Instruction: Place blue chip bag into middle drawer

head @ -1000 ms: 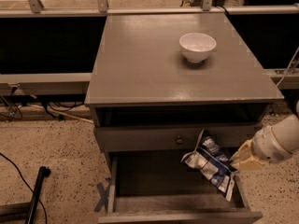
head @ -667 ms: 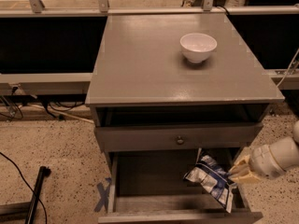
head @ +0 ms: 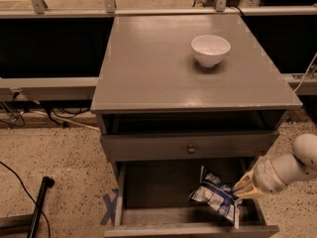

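**Bag held low inside the open drawer**

The gripper [head: 242, 188] reaches in from 3 o'clock, past the right wall of the middle drawer [head: 148, 192]. Its jaws are pinched closed on the right edge of the blue chip bag [head: 215, 197]. The bag is gripped by one edge, so it hangs tilted and crumpled, with its lower corner pointing toward 5 o'clock. It sits inside the drawer box, toward the 4 o'clock part of the plank floor. It looks close to the floor or touching it, but I cannot tell which. The side approach probably keeps the arm clear of the upper drawer front [head: 190, 148], which is at 12 o'clock above the bag. The white bowl [head: 210, 49] stands at about 1 o'clock on the cabinet top [head: 163, 68], well apart from the work. Judging by this, release is the step left.
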Available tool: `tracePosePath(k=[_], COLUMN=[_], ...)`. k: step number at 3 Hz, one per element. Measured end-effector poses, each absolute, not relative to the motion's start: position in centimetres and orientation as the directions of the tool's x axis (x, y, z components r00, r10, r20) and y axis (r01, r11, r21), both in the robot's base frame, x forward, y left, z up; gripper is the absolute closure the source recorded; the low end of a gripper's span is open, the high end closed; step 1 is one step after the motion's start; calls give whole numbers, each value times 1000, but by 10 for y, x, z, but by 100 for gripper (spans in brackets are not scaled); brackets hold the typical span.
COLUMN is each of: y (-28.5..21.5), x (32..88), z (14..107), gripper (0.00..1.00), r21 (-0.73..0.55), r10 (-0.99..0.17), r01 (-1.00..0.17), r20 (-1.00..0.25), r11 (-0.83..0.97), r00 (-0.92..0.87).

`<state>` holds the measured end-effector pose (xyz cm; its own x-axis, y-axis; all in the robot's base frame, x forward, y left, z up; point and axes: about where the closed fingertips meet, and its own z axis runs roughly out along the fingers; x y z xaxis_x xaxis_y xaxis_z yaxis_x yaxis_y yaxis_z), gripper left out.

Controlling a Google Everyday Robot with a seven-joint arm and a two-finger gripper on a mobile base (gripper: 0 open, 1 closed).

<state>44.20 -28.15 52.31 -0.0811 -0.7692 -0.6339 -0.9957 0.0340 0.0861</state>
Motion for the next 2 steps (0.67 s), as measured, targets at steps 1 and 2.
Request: tracePosePath(k=[1, 2], y=[-285, -298], x=[445, 448], z=[502, 493], gripper=[82, 58], r21=[95, 99], r10=[-756, -745], r01=[-994, -984], r20=[-647, -643], r11=[50, 151], r00=[-100, -179])
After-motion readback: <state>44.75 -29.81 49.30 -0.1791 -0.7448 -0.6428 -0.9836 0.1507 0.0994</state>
